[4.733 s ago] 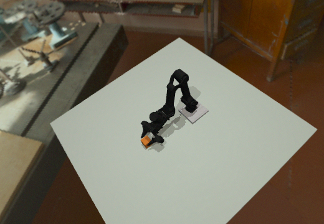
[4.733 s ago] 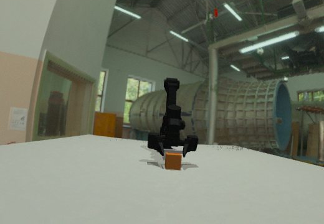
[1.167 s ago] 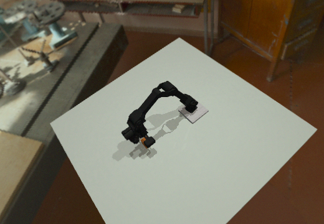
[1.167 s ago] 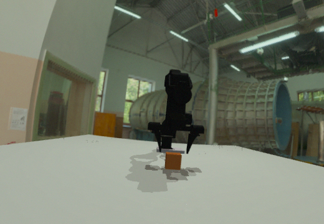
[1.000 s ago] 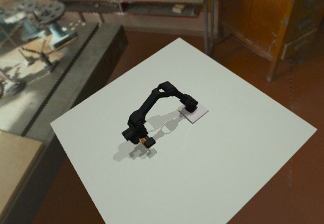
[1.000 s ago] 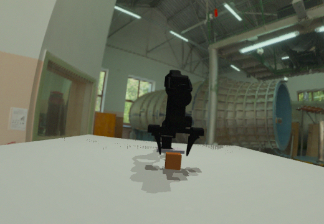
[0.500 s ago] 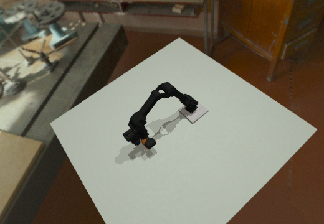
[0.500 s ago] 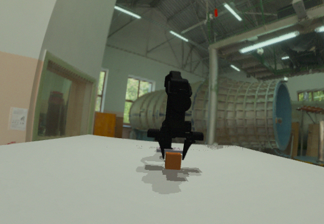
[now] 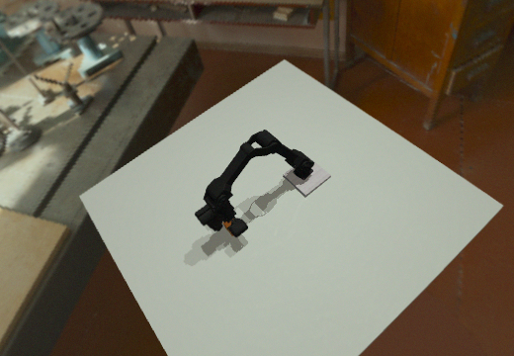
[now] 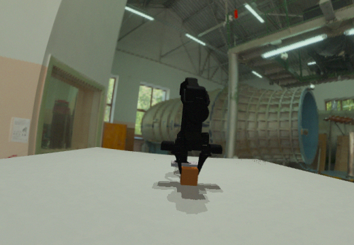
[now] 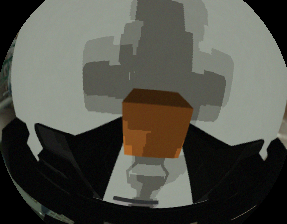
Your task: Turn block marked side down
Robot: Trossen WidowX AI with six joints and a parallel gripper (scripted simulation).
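Observation:
An orange block (image 9: 227,225) (image 10: 189,176) (image 11: 156,127) is upright, at or very close to the table top (image 9: 316,267) (image 10: 102,197). My gripper (image 10: 189,174) (image 11: 154,123) is shut on it, one finger at each side. In the top view the arm hides most of the block and the fingertips. The faces that show are plain orange, partly in shadow. No mark shows on them, and I cannot tell which side bears it.
The arm's base stands on a light square plate (image 9: 314,184) behind the gripper. The table's edges drop off to the floor on the sides seen in the top view. A workbench (image 9: 168,69) and a wooden cabinet (image 9: 400,30) stand beyond the table.

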